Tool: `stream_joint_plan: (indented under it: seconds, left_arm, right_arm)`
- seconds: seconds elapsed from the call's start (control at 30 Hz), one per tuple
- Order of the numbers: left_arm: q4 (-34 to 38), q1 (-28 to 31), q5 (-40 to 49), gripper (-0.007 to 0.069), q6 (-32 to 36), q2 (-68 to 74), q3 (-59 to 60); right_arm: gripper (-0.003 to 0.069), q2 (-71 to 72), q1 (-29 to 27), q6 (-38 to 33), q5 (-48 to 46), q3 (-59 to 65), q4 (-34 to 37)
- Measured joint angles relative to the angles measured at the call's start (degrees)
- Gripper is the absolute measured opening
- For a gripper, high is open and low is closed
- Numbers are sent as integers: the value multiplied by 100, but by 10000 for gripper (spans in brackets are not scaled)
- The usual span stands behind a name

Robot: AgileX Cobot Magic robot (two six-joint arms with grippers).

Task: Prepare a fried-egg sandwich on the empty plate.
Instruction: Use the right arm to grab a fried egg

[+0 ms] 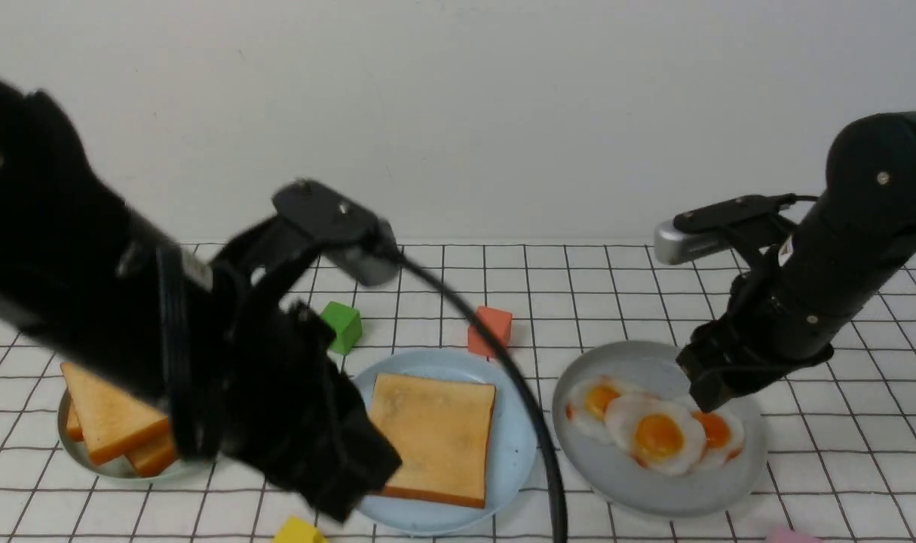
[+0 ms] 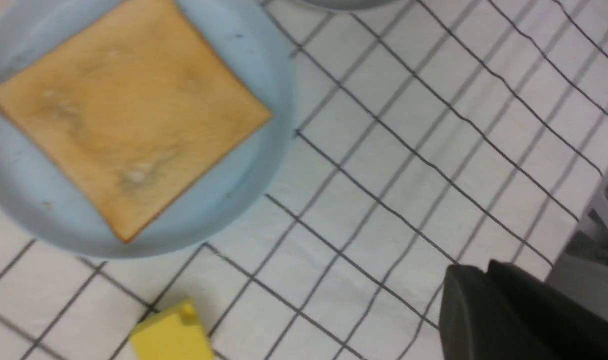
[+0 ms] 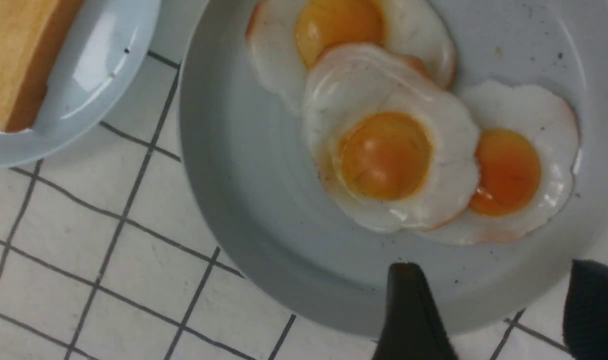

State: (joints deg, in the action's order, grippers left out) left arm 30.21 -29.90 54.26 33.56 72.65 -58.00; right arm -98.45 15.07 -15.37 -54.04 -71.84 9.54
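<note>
Fingers on your left gripper [image 1: 344,483] are clenched with nothing between them. In the front view it hangs, blurred, over the near-left rim of the light-blue plate [image 1: 514,452]. One toast slice [image 1: 435,437] lies flat on that plate. It is square, so it has no long axis, and its edges run roughly along the table's grid lines, turned slightly. Your right gripper [image 1: 710,396] hovers over the far-right part of the grey plate [image 1: 616,475], above three overlapping fried eggs [image 1: 657,437]. Spare toast slices [image 1: 111,418] are piled at the left.

In the left wrist view the slice fills most of its plate, and a yellow block [image 2: 171,332] lies just beside the rim.

In the right wrist view the right fingers [image 3: 409,310] stand spread and empty, clear of the eggs.
</note>
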Motion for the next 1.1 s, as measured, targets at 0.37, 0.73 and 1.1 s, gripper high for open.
stream_joint_plan:
  seconds: [0.37, 0.73, 1.1]
  left_arm:
    - [646, -381, -1043, -13, 277, -573, 783]
    - [665, -381, -1100, -13, 289, -573, 783]
    - [665, -381, -1100, -13, 290, -573, 783]
  right_arm:
    - [424, -958, -212, -1054, 827, -83, 704]
    - [362, -1404, -265, -1177, 843, -208, 960]
    - [99, -1404, -376, -1049, 814, -215, 892]
